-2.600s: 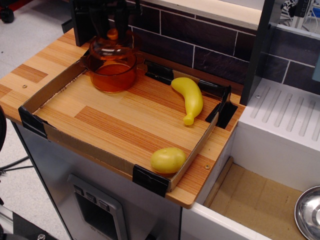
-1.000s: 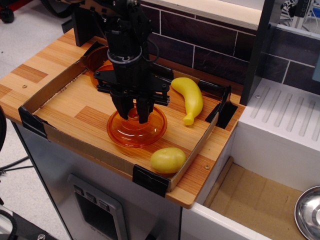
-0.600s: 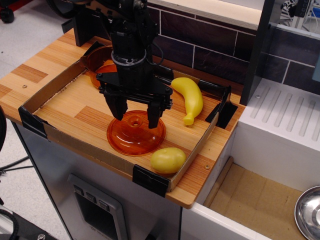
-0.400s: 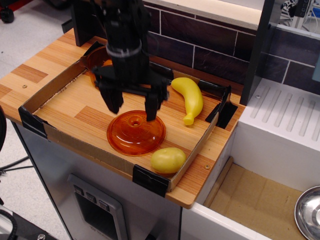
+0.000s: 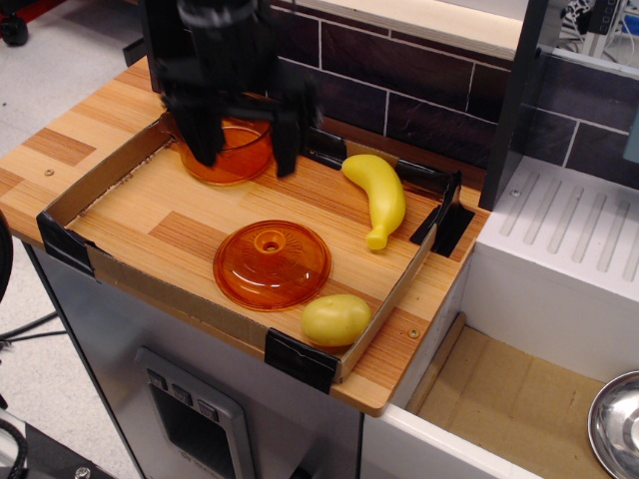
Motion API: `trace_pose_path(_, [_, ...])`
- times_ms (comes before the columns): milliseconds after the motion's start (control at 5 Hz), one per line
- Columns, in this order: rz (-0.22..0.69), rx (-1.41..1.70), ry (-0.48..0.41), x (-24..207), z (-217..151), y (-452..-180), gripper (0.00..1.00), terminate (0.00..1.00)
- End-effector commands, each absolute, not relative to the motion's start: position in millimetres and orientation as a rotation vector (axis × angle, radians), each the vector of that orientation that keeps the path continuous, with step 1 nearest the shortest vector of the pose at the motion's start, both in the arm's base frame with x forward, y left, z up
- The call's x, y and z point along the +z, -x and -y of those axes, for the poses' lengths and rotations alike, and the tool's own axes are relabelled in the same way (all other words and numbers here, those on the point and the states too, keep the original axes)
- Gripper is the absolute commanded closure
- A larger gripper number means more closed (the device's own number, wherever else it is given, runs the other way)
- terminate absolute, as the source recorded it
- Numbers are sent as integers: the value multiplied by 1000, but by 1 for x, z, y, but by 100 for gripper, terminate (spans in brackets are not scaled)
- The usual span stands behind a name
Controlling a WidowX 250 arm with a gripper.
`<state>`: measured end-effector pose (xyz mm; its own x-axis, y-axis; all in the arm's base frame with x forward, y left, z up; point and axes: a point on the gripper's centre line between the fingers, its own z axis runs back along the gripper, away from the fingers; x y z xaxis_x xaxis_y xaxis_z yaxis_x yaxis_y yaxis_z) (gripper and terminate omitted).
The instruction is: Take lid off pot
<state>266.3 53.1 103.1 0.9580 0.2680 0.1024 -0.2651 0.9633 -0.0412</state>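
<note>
While the gripper (image 5: pixel 245 150) hangs up over the back-left of the tray (image 5: pixel 65 239), its two dark fingers (image 5: pixel 205 135) are spread wide with nothing between them – it's a bit motion-blurred but the gap is plain enough. One finger sits in front of the pot's left side, the other just past its right edge.

The lid (image 5: pixel 272 264) is off and lying flat on the wooden board, knob (image 5: pixel 271 240) up, dome side up, toward the front middle of the tray. It's well apart from the pot (image 5: pixel 235 155), which sits in the back-left corner, open-topped and partly hidden behind the fingers. You can see the orange glass glowing between them.

Just beside the lid, at its front right, is a round yellow fruit (image 5: pixel 336 319) – I can't tell for sure whether it touches the lid's rim, it looks very close. It's tucked against the front right corner of the tray. A banana (image 5: pixel 379 195) lies further back on the right, stem end pointing toward the front, clear of both lid and pot.

Off to the right there's a white drainer (image 5: pixel 569 230), and the edge of a metal bowl (image 5: pixel 614 424) peeks in at the bottom right corner.
</note>
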Motion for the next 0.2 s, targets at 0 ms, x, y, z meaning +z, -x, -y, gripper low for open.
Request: trace_pose_path(0, [157, 282, 22, 120, -61, -267, 0, 100])
